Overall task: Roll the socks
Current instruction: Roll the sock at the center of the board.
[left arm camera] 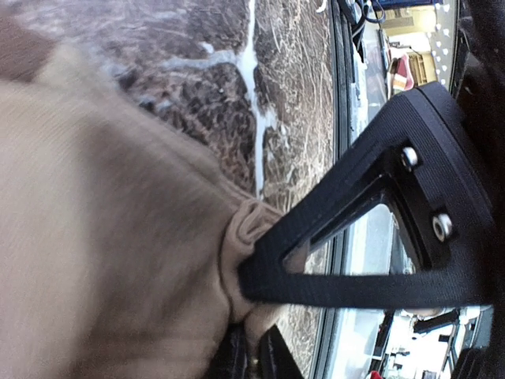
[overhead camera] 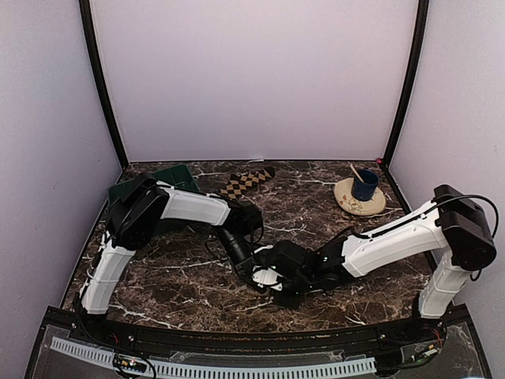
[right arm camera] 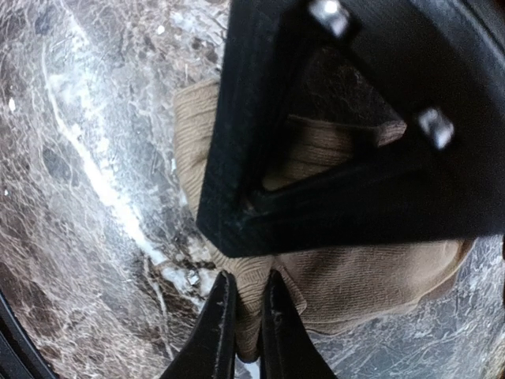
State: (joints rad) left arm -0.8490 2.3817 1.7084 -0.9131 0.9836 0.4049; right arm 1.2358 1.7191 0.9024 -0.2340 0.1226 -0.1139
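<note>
**Two pincers hold the tan sock near the front**

Near the front of the table (overhead camera: 181, 276) the two arms meet in the middle. The left gripper (left arm camera: 248, 320) is pressed together on a bunched bit of the tan sock (left arm camera: 102, 237); the right gripper (right arm camera: 237, 272) pinches an edge of the same sock, with cloth between its fingers. I think they hold it at two spots so the soft cloth can be turned over on itself (a floppy sock slips if only one side is held). I cannot tell how much is rolled up.

Farther back, well apart, the checkered sock (overhead camera: 246, 181) lies near a green tray (overhead camera: 170, 175); at the back right a blue cup (overhead camera: 364, 185) stands on a plate (overhead camera: 351, 207). The table is dark brown stone with white lines; plain pale walls (overhead camera: 252, 79) stand around it.
</note>
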